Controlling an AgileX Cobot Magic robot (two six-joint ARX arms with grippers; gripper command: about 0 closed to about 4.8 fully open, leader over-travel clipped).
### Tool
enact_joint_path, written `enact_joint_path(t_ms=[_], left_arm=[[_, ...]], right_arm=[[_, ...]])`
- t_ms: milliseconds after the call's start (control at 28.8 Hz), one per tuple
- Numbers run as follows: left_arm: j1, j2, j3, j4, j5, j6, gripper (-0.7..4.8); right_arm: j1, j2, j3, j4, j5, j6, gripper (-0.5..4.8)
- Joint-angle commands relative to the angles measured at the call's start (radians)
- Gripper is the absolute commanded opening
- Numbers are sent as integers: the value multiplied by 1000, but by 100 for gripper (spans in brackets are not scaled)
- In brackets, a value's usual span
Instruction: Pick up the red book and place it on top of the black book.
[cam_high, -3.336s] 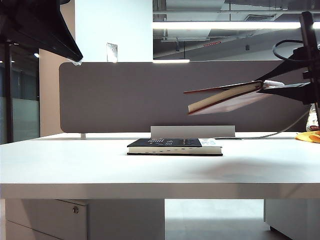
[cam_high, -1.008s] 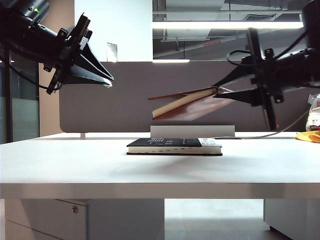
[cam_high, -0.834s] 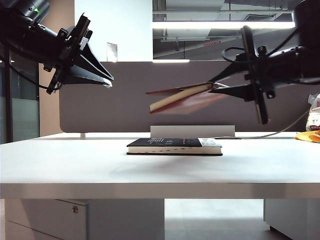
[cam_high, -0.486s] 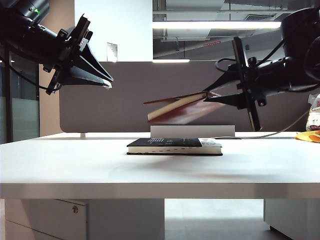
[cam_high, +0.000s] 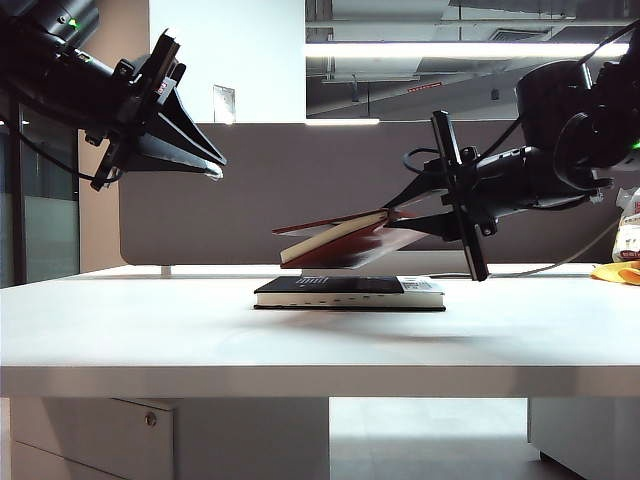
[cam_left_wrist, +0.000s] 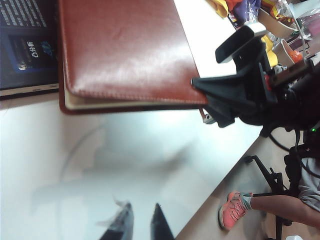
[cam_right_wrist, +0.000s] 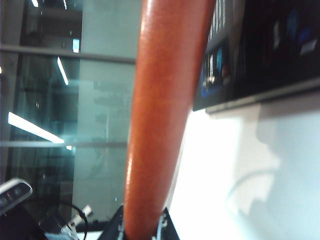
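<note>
Over the table: I see both arms up in the air, one on each side of the exterior view.
Right gripper (cam_high: 398, 215): clamped on one edge of the red book (cam_high: 335, 240), one finger above the cover and one below. It reaches in from the right of the exterior view.
Red book: in the air, just above the black book (cam_high: 348, 292) and not touching it that I can see. It slopes down away from the gripper, its free end lowest and its covers slightly parted, so the cream page edges show.
Red book from the left wrist view: the maroon cover (cam_left_wrist: 125, 50) overlaps part of the black book (cam_left_wrist: 27, 45), with the right gripper (cam_left_wrist: 200, 90) biting its edge.
Red book from the right wrist view: a red-brown band (cam_right_wrist: 160, 115) fills the middle, edge-on, with the black book (cam_right_wrist: 270, 45) behind it.
Black book: flat on the white table (cam_high: 150, 330), near the middle, small light markings on its cover and spine.
Left gripper (cam_high: 215, 165): high at the left of the exterior view, well apart from both books, holding nothing. In its own wrist view the two dark fingertips (cam_left_wrist: 122, 222) stand a narrow gap apart, so I read it as slightly open.
</note>
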Motion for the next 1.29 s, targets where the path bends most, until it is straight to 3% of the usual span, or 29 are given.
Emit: enact_joint_path(t_ms=[35,417,660,799,1008,1077,1286], left_arm=[[2,-3,5,4,7,8,53],[2,-3,5,-18,12,8,53],[2,-3,9,-17,12,8,53],[2,-3,9,-18,12,8,53],[2,-3,9,-18,31,6,53],[2,-3,9,-18,34,5,53],[1,-3,9,-20,41,0,53]], right_arm=[[0,-13,13,66,-10,-14,-2],[5,-13,13,14,103,-7,-2],[6,-13,37,-29,113,-6,0],[13,-13,98,-105,113,-7,65],[14,-13,128,-172,122,-8,62],[14,-1,134,-191,132,-12,8],[18,48,162,-193,148,14,8]])
